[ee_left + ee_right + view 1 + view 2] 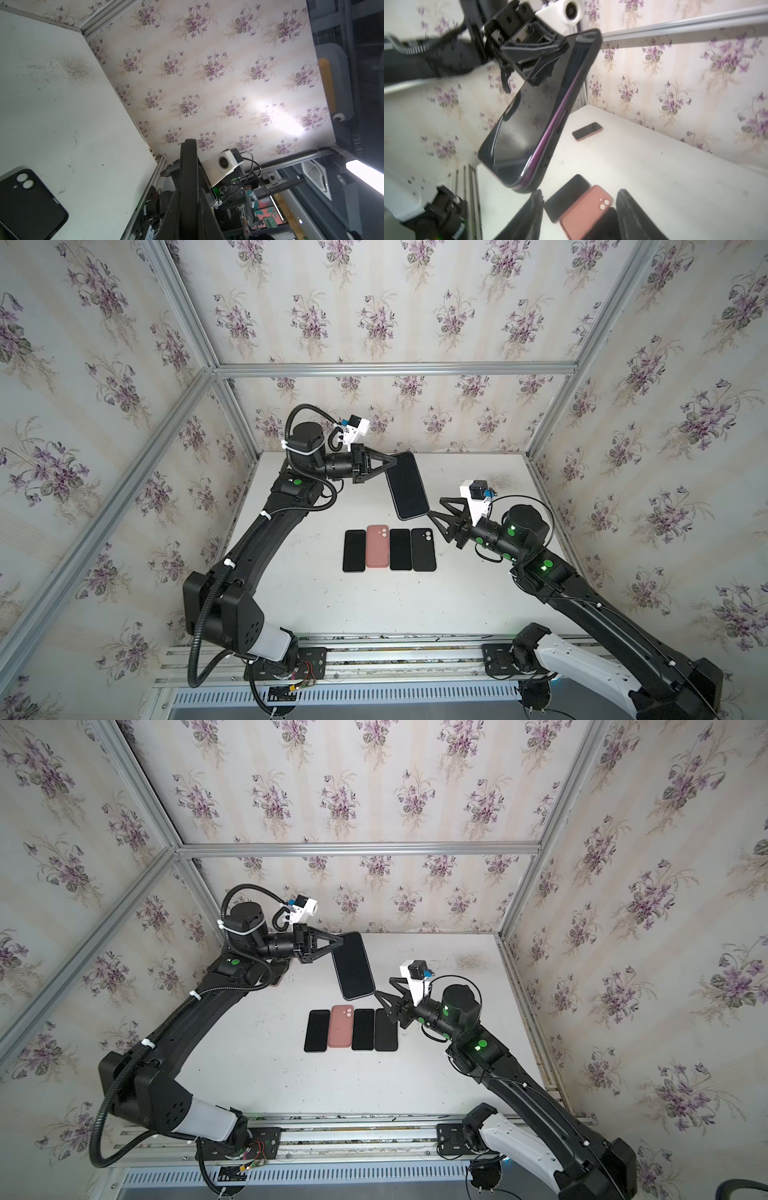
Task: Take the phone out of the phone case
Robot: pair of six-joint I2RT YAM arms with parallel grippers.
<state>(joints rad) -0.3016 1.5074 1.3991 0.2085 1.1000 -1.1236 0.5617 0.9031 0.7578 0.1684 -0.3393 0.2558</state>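
Both top views are showing left gripper clamping phone at eleven o'clock end; right gripper jaws standing apart, so single-end hold is probably risking slip.

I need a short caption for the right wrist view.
Left end effector holds a phone above the table; right end effector open below.

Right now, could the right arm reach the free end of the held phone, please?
Probably yes: the right gripper stands open beside the phone's free end, nothing between; the left gripper clamps the far end.
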